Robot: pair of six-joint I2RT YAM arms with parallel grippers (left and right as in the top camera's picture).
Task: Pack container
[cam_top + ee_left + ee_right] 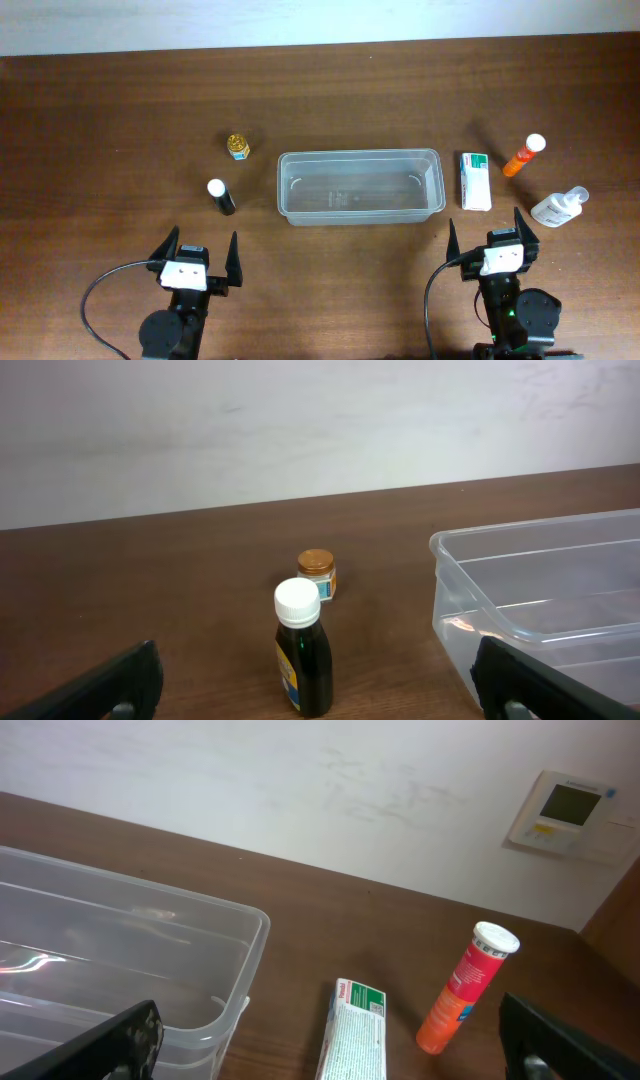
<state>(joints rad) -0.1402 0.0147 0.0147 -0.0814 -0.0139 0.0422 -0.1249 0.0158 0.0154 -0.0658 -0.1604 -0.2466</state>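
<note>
The left gripper point(203, 242) stands with its jaws spread wide, holding and touching nothing. The right gripper point(485, 226) is spread just as wide and is equally empty. Both sit at the near edge of the table point(100, 120), well apart from each other. The single container point(360, 187), a clear shallow tub, lies ahead of the gap between the two grippers, forward and to the right of the left one and forward and to the left of the right one. It has nothing inside. Five small items lie around it, one of each kind. Just ahead of the left gripper stands a dark bottle point(221, 196) with a white cap, and beyond that a small gold-lidded jar point(238, 147). Directly ahead of the right gripper lies a white and green box point(475, 180). Further ahead and to its right is an orange tube point(524, 155) with a white cap, standing upright, and nearer on the right is a white bottle point(558, 207), also upright.
</note>
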